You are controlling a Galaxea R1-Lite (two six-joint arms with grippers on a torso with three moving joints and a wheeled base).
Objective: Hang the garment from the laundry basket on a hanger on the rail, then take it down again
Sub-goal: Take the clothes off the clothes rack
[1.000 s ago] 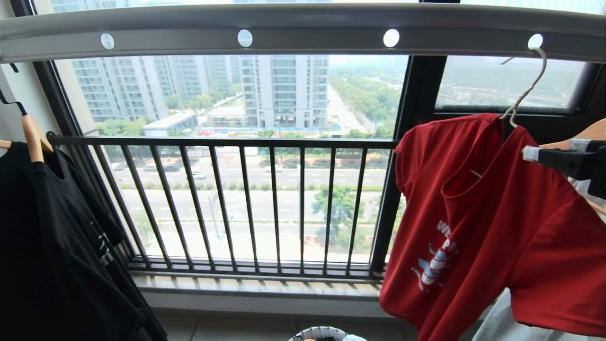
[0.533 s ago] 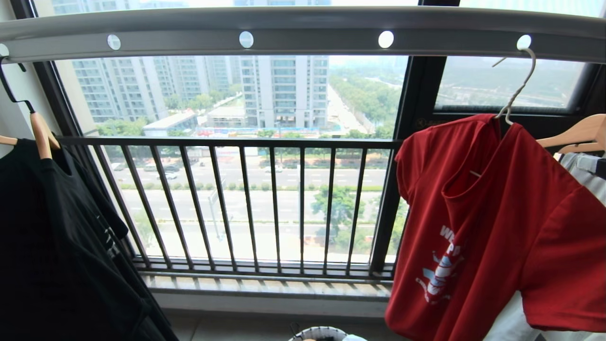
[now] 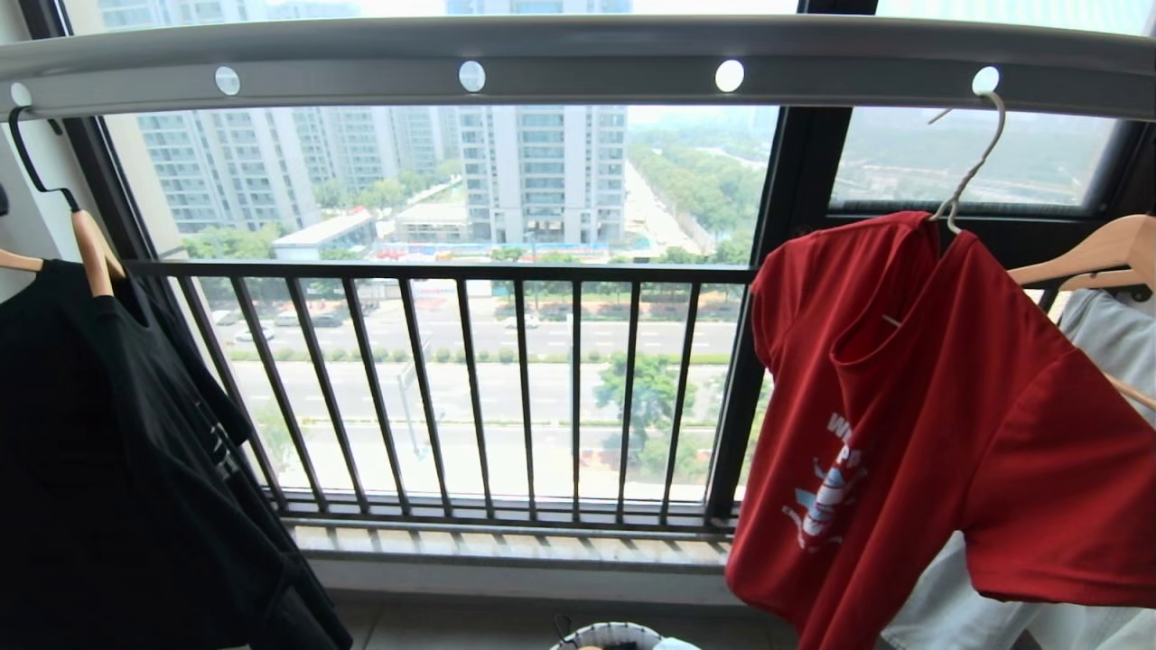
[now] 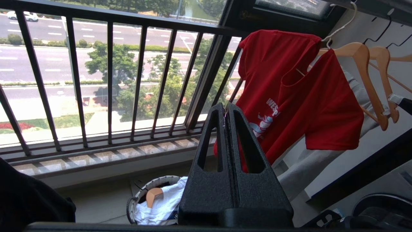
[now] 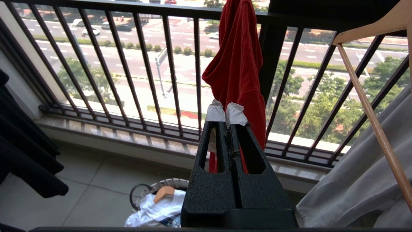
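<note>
The red garment [image 3: 921, 406] hangs on the thin off-white hanger [image 3: 974, 162], whose hook sits in a hole of the grey rail [image 3: 578, 50] at the right. Neither gripper shows in the head view. My left gripper [image 4: 226, 108] is shut and empty, short of the garment [image 4: 299, 90]. Also shut with nothing in it, my right gripper [image 5: 226, 111] has taped tips and points at the garment's [image 5: 238, 64] edge without touching it. The laundry basket [image 3: 610, 629] stands on the floor below, holding white cloth and a wooden hanger.
A black T-shirt [image 3: 108, 433] hangs on a wooden hanger at the left. Wooden hangers [image 3: 1093, 257] with a pale grey garment hang right of the red one. The dark barred window railing [image 3: 452, 388] runs behind.
My right gripper, open at the head view's right edge by the garment's shoulder a second ago, has moved out of that view and shut. The garment and hanger have swung slightly left.
</note>
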